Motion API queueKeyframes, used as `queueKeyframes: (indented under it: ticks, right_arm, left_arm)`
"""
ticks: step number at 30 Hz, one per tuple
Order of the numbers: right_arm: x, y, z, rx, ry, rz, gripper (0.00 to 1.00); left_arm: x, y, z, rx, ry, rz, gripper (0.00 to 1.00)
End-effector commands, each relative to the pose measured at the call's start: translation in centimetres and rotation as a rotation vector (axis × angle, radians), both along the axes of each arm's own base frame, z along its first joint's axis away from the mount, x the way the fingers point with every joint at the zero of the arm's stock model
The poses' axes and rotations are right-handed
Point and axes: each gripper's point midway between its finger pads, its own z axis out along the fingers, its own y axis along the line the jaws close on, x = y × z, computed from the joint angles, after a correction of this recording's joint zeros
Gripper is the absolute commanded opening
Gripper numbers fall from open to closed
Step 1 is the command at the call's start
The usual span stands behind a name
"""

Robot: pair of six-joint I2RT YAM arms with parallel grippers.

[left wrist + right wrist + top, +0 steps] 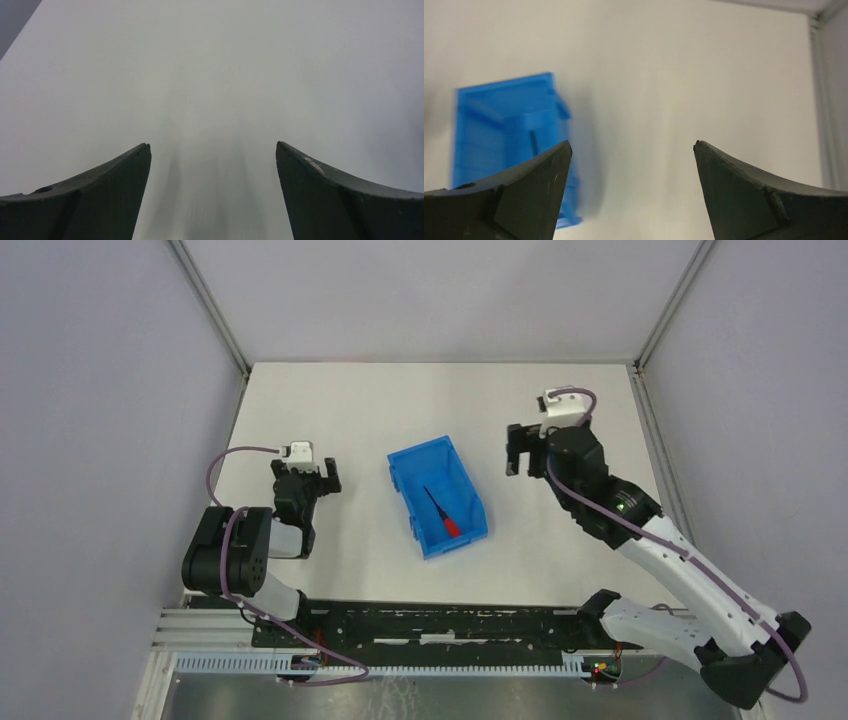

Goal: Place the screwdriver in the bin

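Observation:
The blue bin (465,498) stands in the middle of the table. The screwdriver (442,512), red handle and thin black shaft, lies inside it on the floor. My left gripper (322,476) is open and empty, low over the table to the left of the bin. My right gripper (522,450) is open and empty, to the right of the bin and apart from it. In the right wrist view the bin (499,125) shows blurred at the left, behind my left finger, with a bit of the dark shaft (532,140). The left wrist view shows only bare table between open fingers (100,190).
Grey walls with metal corner posts (212,305) close the table at the back and sides. A black rail (440,625) runs along the near edge between the arm bases. The right wall's edge (819,95) shows in the right wrist view.

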Motion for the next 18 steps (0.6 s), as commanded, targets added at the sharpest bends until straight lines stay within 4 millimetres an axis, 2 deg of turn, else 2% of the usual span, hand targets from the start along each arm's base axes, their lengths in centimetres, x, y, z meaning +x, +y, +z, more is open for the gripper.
queueKeyframes:
  ticks: [1, 4, 6, 10, 13, 18]
  right_arm:
    - [0.1, -6.8, -7.9, -0.127, 0.095, -0.148, 0.98]
    - [-1.2, -9.5, -12.9, -0.149, 0.137, -0.223, 0.98]
    - [-2.0, -10.4, -15.5, -0.145, 0.146, -0.25, 0.98]
    - [-3.4, -11.3, -19.5, -0.147, 0.155, -0.266, 0.98]
    - [-3.8, -11.7, -20.9, -0.162, 0.171, -0.273, 0.98]
    - [-3.8, -11.8, -20.9, -0.157, 0.159, -0.278, 0.98]
  left_arm:
    - [0.4, -0.1, 1.5, -0.032, -0.053, -0.001, 1.0]
    - [0.4, -0.1, 1.5, -0.032, -0.053, -0.001, 1.0]
    - [0.4, -0.1, 1.5, -0.032, -0.053, -0.001, 1.0]
    - [0.4, -0.1, 1.5, -0.032, -0.053, -0.002, 1.0]
    - [0.4, -0.1, 1.5, -0.032, -0.052, -0.002, 1.0]
    - [0.4, -0.1, 1.5, -0.032, -0.053, -0.002, 1.0]
